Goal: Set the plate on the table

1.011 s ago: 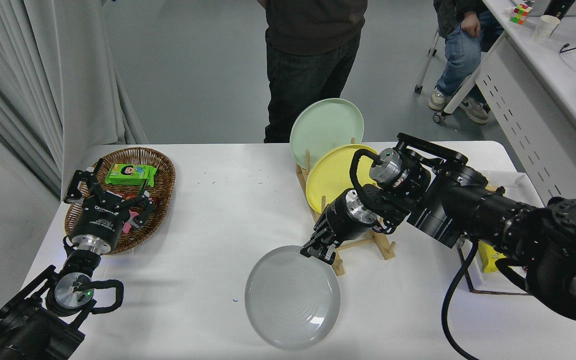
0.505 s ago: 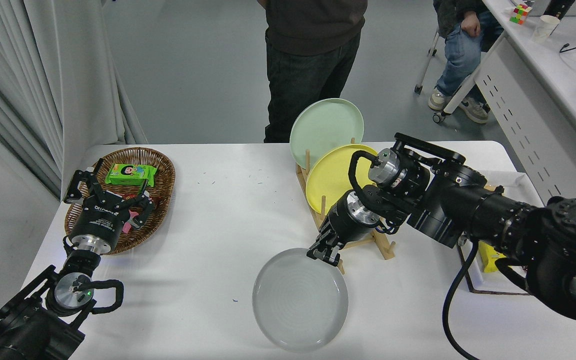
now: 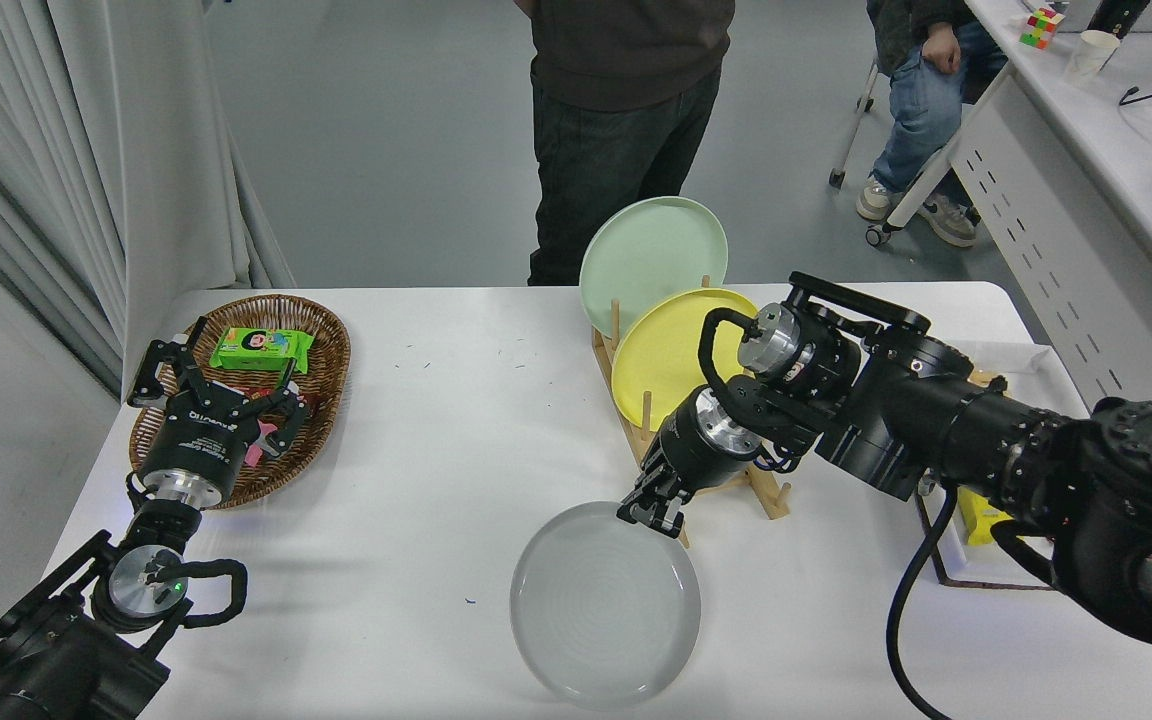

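Fingertips of the right gripper are pinched down on the far rim of the plate, closed on that one edge and nothing else, so the whole grey disc hangs out from the grip toward the camera and slightly leftward, over the near middle of the table. That is the relation the coming move seems to turn on: the grip sits at the plate's far edge, and everything else of the plate lies on the near side of the fingers, unsupported by them. A round plate has no long axis to speak of, so what matters is its tilt, and from above I cannot tell whether the near edge is touching the tabletop or just clear of it (the shadow along its lower left suggests it is low, but that is only a reading). My judgement is that the release calls for the plate to be flat on the white surface before the fingers part, otherwise it may drop or rock. Just behind the grip stands the wooden rack holding the yellow plate and the pale green plate, close enough that the wrist has little room to back away. Parked at the lower left near the wicker basket, the left gripper is well apart from the plate, its fingers spread and empty.
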Available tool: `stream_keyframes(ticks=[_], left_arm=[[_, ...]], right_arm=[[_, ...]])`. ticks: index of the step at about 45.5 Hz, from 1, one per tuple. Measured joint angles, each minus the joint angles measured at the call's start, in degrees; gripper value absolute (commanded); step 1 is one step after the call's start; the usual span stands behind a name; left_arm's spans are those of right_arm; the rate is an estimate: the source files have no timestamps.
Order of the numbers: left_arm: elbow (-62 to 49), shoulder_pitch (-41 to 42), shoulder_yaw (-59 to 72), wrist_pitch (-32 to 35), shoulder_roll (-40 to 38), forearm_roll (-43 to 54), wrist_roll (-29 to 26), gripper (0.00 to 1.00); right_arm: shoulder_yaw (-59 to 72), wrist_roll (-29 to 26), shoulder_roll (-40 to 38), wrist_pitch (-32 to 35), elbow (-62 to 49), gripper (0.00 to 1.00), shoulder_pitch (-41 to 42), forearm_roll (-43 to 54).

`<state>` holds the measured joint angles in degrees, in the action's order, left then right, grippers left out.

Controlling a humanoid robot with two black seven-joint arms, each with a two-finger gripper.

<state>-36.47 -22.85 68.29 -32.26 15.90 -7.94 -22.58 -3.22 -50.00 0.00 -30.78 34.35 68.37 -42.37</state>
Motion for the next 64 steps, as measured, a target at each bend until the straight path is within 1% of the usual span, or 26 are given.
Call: stream_keyframes(ticks=[15,31,47,64], left_arm=[[0.00,0.00,0.00,0.00,0.00,0.00,0.00,0.98],[0.00,0.00,0.00,0.00,0.00,0.00,0.00,0.98],[0.00,0.00,0.01,0.00,0.00,0.00,0.00,0.98],[0.00,0.00,0.00,0.00,-0.02,0.00,0.00,0.98]], right_arm=[[0.05,0.00,0.00,1.50,-0.54,0.00,-1.00,1.53],[0.05,0.00,0.00,6.36,-0.87,0.00,-1.57,2.67],[0.05,0.00,0.00,9.72,-1.73,0.00,-1.97,2.92],[0.05,0.00,0.00,11.70,-2.30,0.00,-2.08,2.93]])
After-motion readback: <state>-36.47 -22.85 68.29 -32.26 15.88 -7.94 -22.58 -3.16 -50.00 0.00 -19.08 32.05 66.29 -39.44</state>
